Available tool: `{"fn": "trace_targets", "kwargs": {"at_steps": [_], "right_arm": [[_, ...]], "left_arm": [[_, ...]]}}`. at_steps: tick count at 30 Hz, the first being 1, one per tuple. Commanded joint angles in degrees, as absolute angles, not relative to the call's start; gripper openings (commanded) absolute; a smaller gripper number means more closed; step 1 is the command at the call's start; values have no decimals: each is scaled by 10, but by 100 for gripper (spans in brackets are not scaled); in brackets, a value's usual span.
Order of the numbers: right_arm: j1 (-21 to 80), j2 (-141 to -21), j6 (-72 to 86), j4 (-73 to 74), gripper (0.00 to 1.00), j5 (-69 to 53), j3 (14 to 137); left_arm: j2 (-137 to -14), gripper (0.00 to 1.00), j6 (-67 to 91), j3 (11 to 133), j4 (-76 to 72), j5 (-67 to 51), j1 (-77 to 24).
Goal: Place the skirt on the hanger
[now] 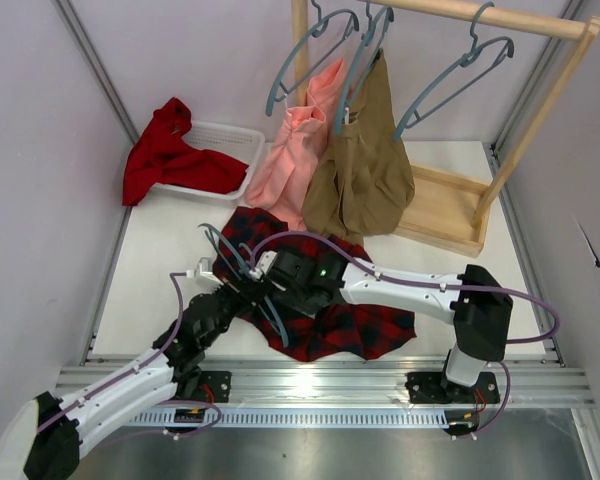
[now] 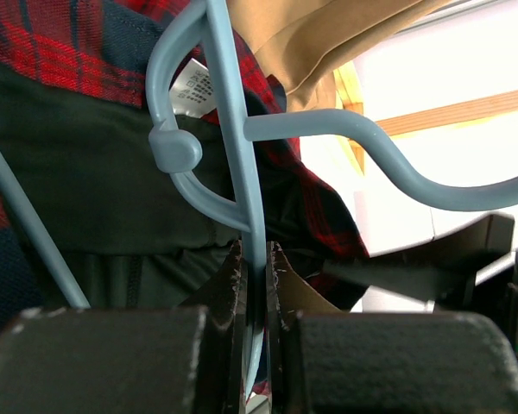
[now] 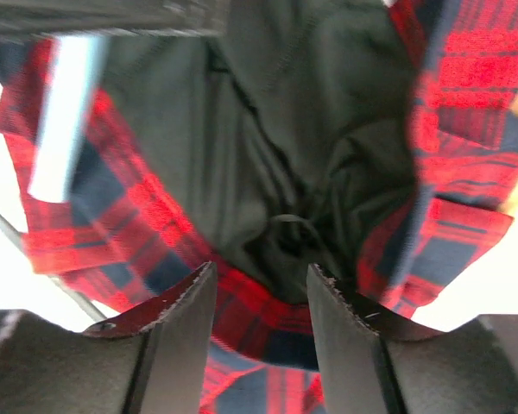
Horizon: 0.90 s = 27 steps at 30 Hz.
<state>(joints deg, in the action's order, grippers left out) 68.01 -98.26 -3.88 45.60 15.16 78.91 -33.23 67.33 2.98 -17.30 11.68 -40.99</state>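
White tabletop (image 1: 160, 250) underneath. Nearest, left gripper (image 2: 256, 276) pinching hanger (image 2: 233, 129) over skirt (image 1: 360, 325); right gripper (image 3: 259, 276) spread above its dark lining. Behind, pink garment (image 1: 290, 160) and tan garment (image 1: 365, 170) hanging from wooden rack (image 1: 500, 18); far left, red cloth (image 1: 165, 150) draped over basket (image 1: 225, 135).

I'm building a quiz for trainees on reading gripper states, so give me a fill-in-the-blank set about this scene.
1. The left gripper holds the hanger with its jaws ____.
2. The right gripper hangs over the skirt with its jaws ____.
3. A plain ____ cloth is draped over the white basket.

Missing words: shut; open; red.
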Motion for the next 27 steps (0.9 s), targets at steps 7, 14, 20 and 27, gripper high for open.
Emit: {"fn": "trace_targets", "kwargs": {"at_steps": [7,14,20,27], "right_arm": [[667,-984,-113,461,57,187,760],[667,-964,-132,425,56,181,720],[667,-955,-141,381,46,235,679],[666,-911,-126,306,6,268,651]], "left_arm": [[-339,0,664,-31,-187,118,-399],[-337,0,667,-32,-182,119,-396],[-345,0,667,-30,-185,118,-393],[-340,0,679,-31,-185,106,-384]]}}
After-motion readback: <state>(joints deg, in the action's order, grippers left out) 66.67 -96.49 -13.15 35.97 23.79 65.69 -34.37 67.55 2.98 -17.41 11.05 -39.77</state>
